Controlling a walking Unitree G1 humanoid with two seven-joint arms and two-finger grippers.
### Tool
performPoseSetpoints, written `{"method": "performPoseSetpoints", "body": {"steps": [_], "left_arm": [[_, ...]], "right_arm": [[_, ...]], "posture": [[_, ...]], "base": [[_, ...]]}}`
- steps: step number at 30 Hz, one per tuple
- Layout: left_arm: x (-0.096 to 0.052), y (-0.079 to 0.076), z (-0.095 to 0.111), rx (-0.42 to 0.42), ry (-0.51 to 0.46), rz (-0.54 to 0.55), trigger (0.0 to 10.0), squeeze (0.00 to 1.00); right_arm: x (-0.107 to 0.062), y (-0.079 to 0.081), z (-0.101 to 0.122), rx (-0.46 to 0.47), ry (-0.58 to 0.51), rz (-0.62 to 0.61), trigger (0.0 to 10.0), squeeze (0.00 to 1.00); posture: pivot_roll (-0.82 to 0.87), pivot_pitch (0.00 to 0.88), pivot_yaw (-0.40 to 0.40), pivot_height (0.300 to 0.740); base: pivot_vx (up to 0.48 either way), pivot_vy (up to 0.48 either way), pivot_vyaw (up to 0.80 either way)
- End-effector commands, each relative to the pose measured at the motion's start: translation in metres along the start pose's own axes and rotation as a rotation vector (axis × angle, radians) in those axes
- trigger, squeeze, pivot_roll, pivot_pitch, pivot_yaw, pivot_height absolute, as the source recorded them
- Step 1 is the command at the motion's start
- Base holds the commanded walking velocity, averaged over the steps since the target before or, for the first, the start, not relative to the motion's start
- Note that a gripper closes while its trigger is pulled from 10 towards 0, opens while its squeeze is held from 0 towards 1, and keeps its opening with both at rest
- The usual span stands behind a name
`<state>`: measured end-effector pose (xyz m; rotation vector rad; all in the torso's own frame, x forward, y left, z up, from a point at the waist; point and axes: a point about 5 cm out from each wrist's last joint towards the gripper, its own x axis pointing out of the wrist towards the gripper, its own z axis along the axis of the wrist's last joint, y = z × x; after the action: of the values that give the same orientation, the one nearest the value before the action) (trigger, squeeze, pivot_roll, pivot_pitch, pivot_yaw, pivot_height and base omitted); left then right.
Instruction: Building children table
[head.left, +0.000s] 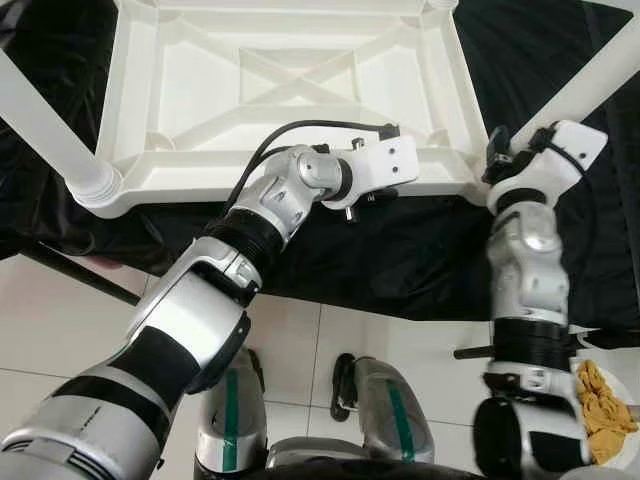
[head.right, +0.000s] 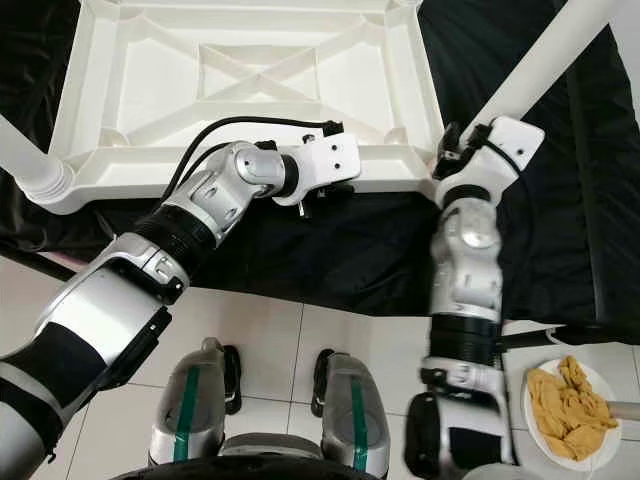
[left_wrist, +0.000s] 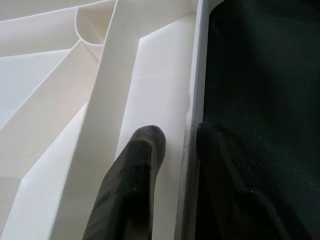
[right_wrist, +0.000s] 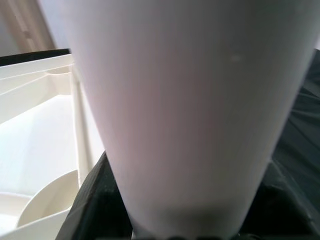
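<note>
- Table top (head.left: 200, 90), white plastic and turned upside down so its ribbed underside faces up, lies on a black cloth (head.left: 400, 250) in front of the robot.
- At the near left corner a white table leg (head.left: 45, 125) stands fitted in its socket and slants up out of the head views.
- The left gripper (left_wrist: 175, 137) reaches across to the near rim of the table top, right of centre. The head views show mainly the white wrist block there; the left wrist view shows the fingers themselves: one black finger (left_wrist: 135, 175) lies inside the rim on the white plastic, the other outside against the cloth, open astride the thin wall.
- At the near right corner a second white leg (head.right: 535, 70) rises slanting toward the upper right from the corner socket.
- The right gripper (right_wrist: 185, 200) is at the base of that leg. In the right wrist view the leg's pale cylinder sits between the black fingers (right_wrist: 92, 200), gripped; the table corner shows beside it.
- On the tiled floor (head.right: 330, 330) at the far right sits a white plate (head.right: 590, 385) holding a crumpled yellow cloth (head.right: 565, 410).
</note>
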<state>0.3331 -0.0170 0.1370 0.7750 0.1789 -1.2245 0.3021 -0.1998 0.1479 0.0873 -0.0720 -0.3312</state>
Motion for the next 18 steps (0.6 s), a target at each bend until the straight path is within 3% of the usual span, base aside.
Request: {"method": "performPoseSetpoints", "body": {"steps": [1,9,10,11,15,16,18], "left_arm": [[0.006,-0.016,-0.019,-0.041,0.072,-0.052,10.0,0.0],[0.006,-0.017,-0.019,-0.042,0.073,-0.054,10.0,0.0],[0.006,-0.018,-0.019,-0.045,0.073,-0.056,10.0,0.0],[0.006,-0.018,-0.02,-0.046,0.074,-0.057,10.0,0.0],[0.006,-0.018,-0.02,-0.046,0.075,-0.058,10.0,0.0],[0.006,-0.018,-0.02,-0.047,0.076,-0.059,10.0,0.0],[0.006,-0.018,-0.02,-0.048,0.076,-0.058,10.0,0.0]], "right_arm": [[-0.005,0.016,-0.001,0.015,0.011,0.046,0.0,0.0],[-0.008,0.027,-0.006,0.031,0.084,-0.01,0.0,0.0],[-0.009,0.027,-0.006,0.026,0.088,-0.005,6.4,0.0],[-0.009,0.028,-0.006,0.027,0.091,0.001,10.0,0.0],[-0.009,0.027,-0.006,0.027,0.093,0.006,10.0,0.0],[-0.008,0.026,-0.004,0.034,0.083,0.014,10.0,1.0],[-0.005,0.021,0.001,0.041,0.052,0.072,10.0,1.0]], "posture": [[0.03,0.008,-0.061,0.74],[0.04,0.01,-0.065,0.74],[0.04,0.011,-0.065,0.74],[0.04,0.012,-0.065,0.74],[0.04,0.012,-0.064,0.74],[0.03,0.015,-0.063,0.74],[0.03,0.021,-0.063,0.74]], "base": [[0.0,0.0,0.0],[0.0,0.0,0.0],[0.0,0.0,0.0],[0.0,0.0,0.0],[0.0,0.0,0.0],[0.0,0.0,0.0],[0.0,0.0,0.0]]}}
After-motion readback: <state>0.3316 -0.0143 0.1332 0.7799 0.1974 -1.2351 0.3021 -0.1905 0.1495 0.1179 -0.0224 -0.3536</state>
